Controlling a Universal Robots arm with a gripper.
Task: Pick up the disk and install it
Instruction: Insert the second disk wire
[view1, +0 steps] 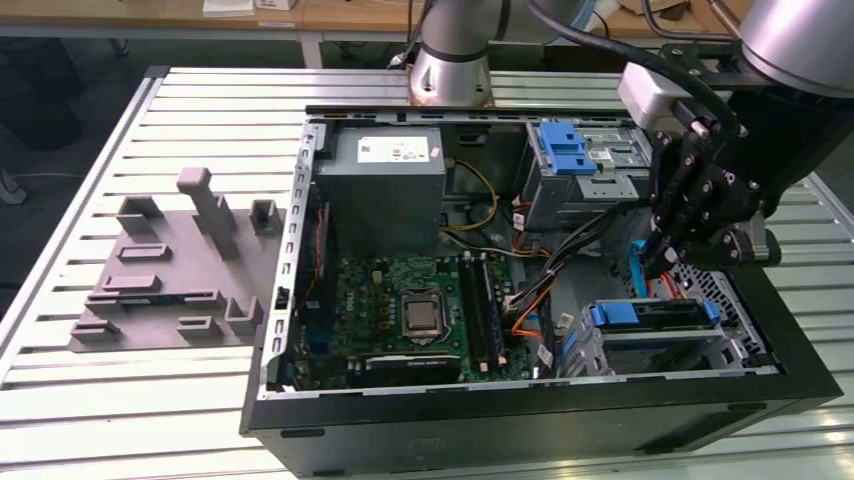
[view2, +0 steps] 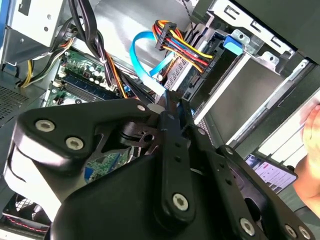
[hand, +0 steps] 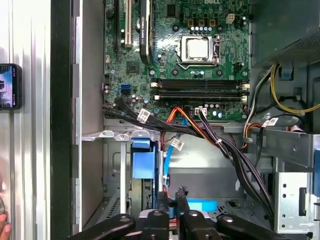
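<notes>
Exterior view: we log the tool (view1: 663, 262) low inside the open PC case (view1: 534, 420), fingers pressed together w/ nothing pinched. Disk (view1: 654, 314) w/ blue end tab sits in the lower drive bay, just below the tool. Motherboard (view1: 400, 310) alongside; case on slatted worktop (view1: 134, 400).

Disk (view1: 654, 316) in computer case (view1: 534, 415)

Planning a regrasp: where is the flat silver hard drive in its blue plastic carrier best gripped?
Likely the blue end tab, from above through the case's open side: the silver hard drive lies flat inside a grey metal cage that walls its long edges, leaving the tab end exposed.
</notes>
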